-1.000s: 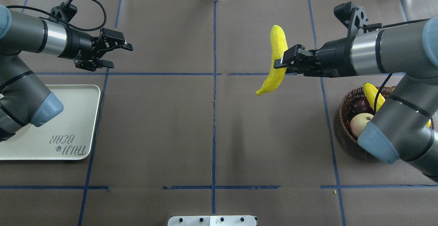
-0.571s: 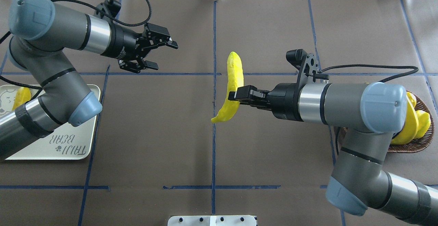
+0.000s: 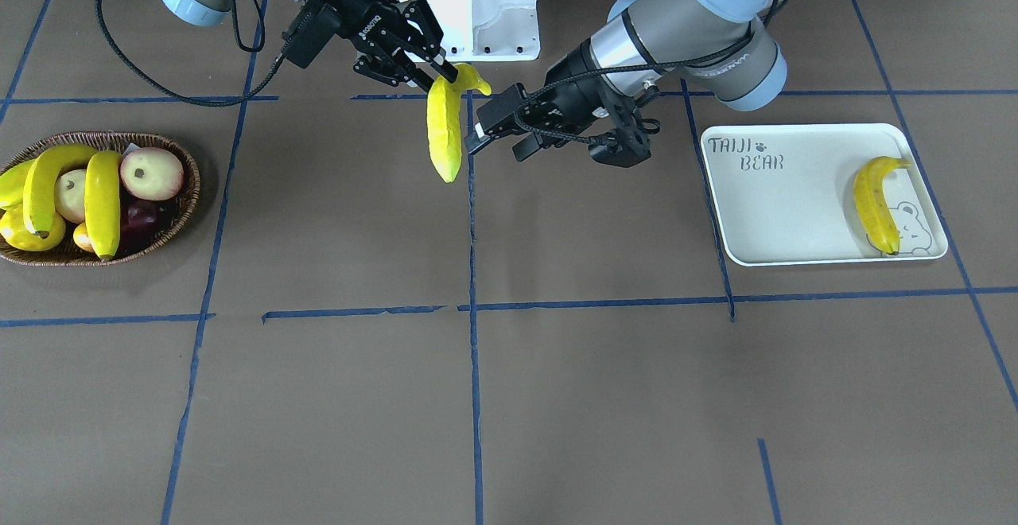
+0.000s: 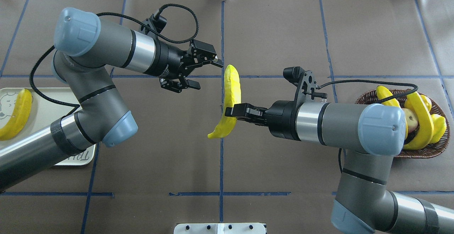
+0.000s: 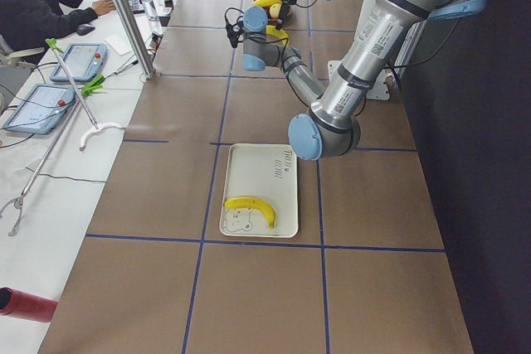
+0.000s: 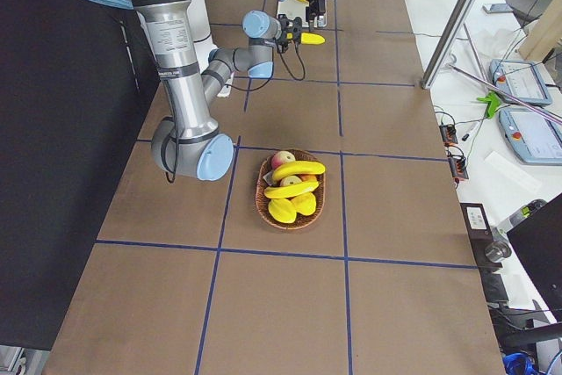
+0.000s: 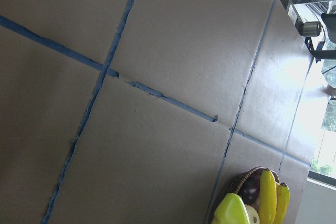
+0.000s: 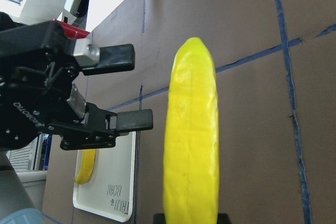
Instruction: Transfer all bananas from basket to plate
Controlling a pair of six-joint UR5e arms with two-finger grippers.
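My right gripper (image 4: 230, 110) is shut on a long yellow banana (image 4: 228, 99) near its end and holds it above the table's middle; it also shows in the front view (image 3: 444, 131) and the right wrist view (image 8: 191, 140). My left gripper (image 4: 210, 75) is open, its fingers (image 8: 113, 56) just beside the banana's far end, not around it. One banana (image 3: 873, 203) lies on the white plate (image 3: 795, 215) by the bear face. Two bananas (image 3: 48, 183) (image 3: 103, 203) lie in the wicker basket (image 3: 171, 151).
The basket also holds pale pink apples (image 3: 151, 173) and stubby yellow fruits (image 3: 20, 235). The robot's white base mount (image 3: 469, 8) stands behind both grippers. Blue tape lines cross the brown table. An operator (image 5: 33, 6) sits at a side desk.
My right arm has carried the banana left, from near the basket to the table's middle. My left arm has reached right from over the plate, its open gripper now beside the banana.
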